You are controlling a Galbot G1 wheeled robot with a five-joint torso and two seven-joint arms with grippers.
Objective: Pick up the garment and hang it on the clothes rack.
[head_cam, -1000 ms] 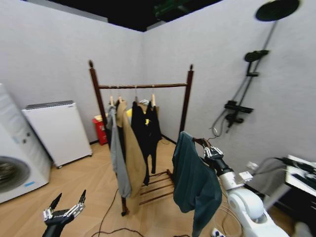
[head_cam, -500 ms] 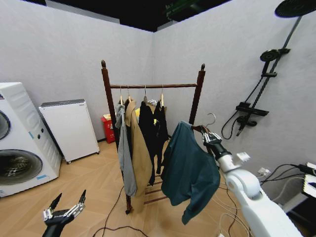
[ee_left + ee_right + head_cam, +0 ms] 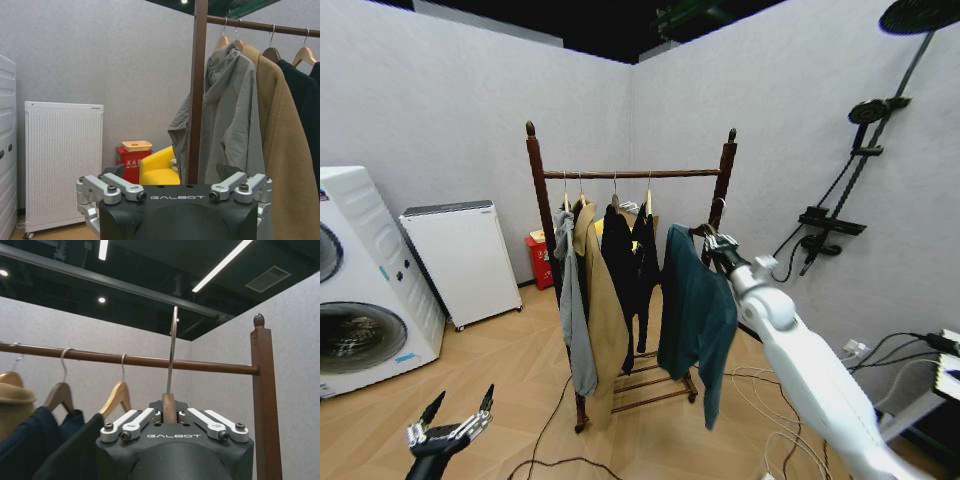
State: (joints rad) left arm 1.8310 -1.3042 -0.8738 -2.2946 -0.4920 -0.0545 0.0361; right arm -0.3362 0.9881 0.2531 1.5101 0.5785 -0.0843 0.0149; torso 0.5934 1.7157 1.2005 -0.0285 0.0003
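Right hand (image 3: pixel 708 238) clamped on wooden hanger of soft teal long-sleeved garment (image 3: pixel 694 310), now swung closer to tall reddish-brown wooden clothes rack (image 3: pixel 725 178), hook just under bar. Left hand (image 3: pixel 450 425) open, idle low.

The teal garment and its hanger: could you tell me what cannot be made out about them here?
- Right wrist view: the garment is hidden below the gripper body.
- The hook's top curve is seen edge-on.
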